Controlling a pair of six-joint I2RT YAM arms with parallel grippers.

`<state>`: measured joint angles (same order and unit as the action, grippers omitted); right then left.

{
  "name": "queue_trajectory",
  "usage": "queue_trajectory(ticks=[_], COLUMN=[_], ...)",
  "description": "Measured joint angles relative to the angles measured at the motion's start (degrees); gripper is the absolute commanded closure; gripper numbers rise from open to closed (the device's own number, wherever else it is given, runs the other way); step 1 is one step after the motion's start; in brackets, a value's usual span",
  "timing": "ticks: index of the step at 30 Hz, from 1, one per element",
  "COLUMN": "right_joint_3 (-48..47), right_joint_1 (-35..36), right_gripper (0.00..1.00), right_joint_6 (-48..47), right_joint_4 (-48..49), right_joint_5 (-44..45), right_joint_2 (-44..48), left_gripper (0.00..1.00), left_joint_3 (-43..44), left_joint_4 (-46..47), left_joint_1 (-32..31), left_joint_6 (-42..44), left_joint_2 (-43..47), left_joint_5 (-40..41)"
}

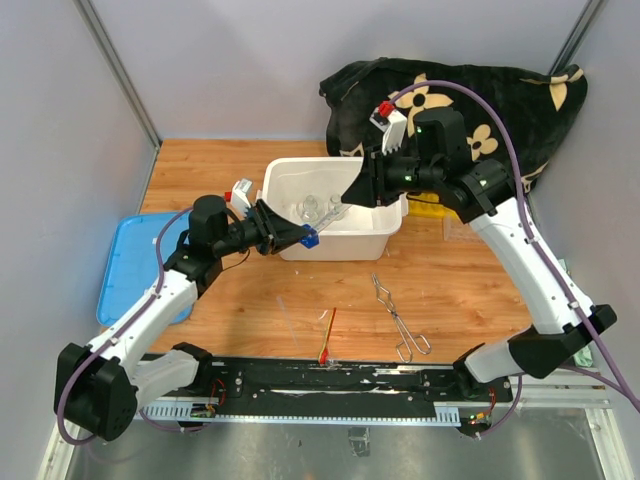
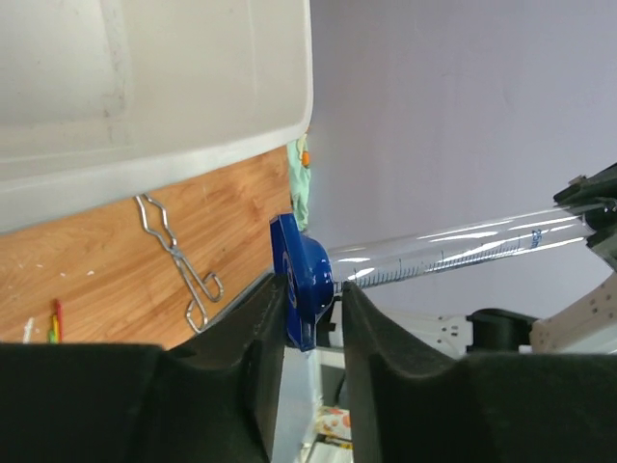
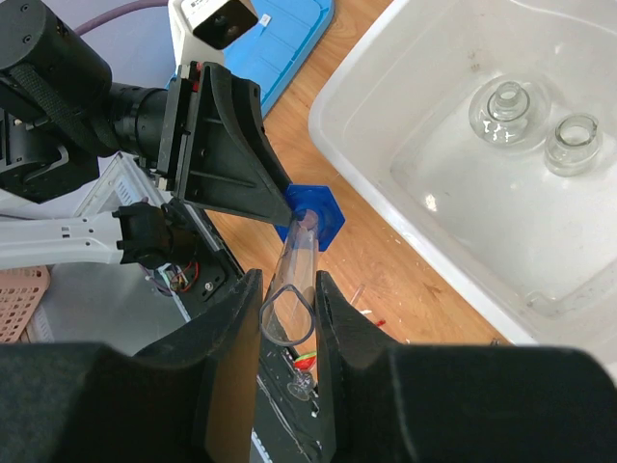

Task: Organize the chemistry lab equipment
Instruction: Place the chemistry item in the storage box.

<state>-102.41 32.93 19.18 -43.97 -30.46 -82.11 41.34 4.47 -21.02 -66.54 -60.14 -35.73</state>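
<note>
A clear tube (image 1: pixel 330 220) with a blue base (image 2: pixel 307 275) hangs tilted in the air by the front of the white tub, spanning both grippers. My right gripper (image 3: pixel 287 289) is shut on its open, spouted end, with both fingers against the glass. My left gripper (image 2: pixel 313 304) stands round the blue base, its jaws slightly apart, with a thin gap on one side. Two small glass beakers (image 3: pixel 508 111) sit inside the tub. Metal tongs (image 1: pixel 398 320) and a red-tipped stick (image 1: pixel 328 338) lie on the wood near the front edge.
The white tub (image 1: pixel 290 175) stands mid-table, right behind the tube. Its blue lid (image 1: pixel 125 260) lies at the left edge under my left arm. A black flowered cloth (image 1: pixel 500 95) is heaped at the back right. Something yellow (image 1: pixel 425 208) peeks out under my right arm.
</note>
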Motion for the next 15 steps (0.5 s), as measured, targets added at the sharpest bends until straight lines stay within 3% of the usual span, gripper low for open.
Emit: queue_trajectory(ticks=[5, 15], right_joint_3=[-0.81, -7.02], right_joint_1=[0.00, 0.00], right_gripper=[1.00, 1.00], right_joint_6=[-0.37, -2.67], right_joint_4=[-1.20, -4.48], right_joint_5=[0.04, 1.81], right_joint_2=[-0.79, -2.62], left_gripper=[0.36, 0.34], left_joint_3=[0.24, 1.16], left_joint_4=[-0.07, -0.92], left_joint_1=[0.00, 0.00], left_joint_6=[0.39, 1.25], left_joint_2=[-0.13, -1.11], left_joint_5=[0.07, 0.17])
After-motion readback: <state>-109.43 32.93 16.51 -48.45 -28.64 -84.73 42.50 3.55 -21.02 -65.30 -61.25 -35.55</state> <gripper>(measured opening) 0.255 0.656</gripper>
